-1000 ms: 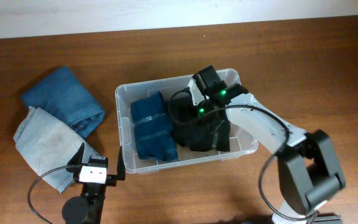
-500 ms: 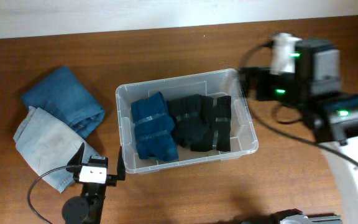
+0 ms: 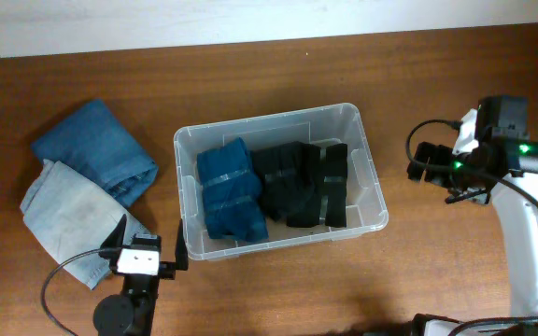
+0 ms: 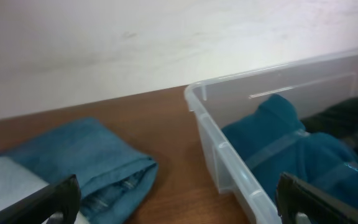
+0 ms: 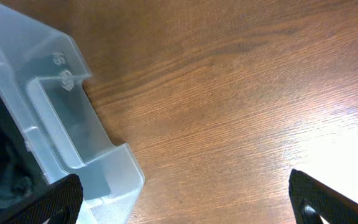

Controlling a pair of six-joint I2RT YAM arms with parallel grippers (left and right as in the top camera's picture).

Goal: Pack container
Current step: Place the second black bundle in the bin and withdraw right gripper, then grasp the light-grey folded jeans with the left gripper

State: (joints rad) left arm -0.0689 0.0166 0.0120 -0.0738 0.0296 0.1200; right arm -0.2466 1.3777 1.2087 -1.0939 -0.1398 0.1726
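Your container (image 3: 183, 191) sits at the middle of the wooden table (image 3: 437, 75), upright and open at the top. Inside it, a folded teal garment (image 3: 230, 201) fills the 9 o'clock side, and a folded black garment (image 3: 302, 185) lies touching it, running from the centre towards 3 o'clock. A strip of bare clear floor shows along the 3 o'clock wall.

Your left gripper (image 4: 182, 199) is just off the container's 7 o'clock corner. Its jaws are spread wide with nothing between them. Its wrist camera looks along the container's 9 o'clock wall, with the teal garment showing over the rim.

Your right gripper (image 5: 185, 200) is out at 3 o'clock from the container, clear of it and over bare wood. Its jaws are also spread wide and hold nothing. One corner of the container shows at the left edge of its wrist view.

At 9 o'clock from the container, well apart from it, lies a folded pair of blue jeans (image 3: 96, 149). A paler folded pair (image 3: 63, 215) lies touching them on their 6 o'clock side, close to your left gripper.
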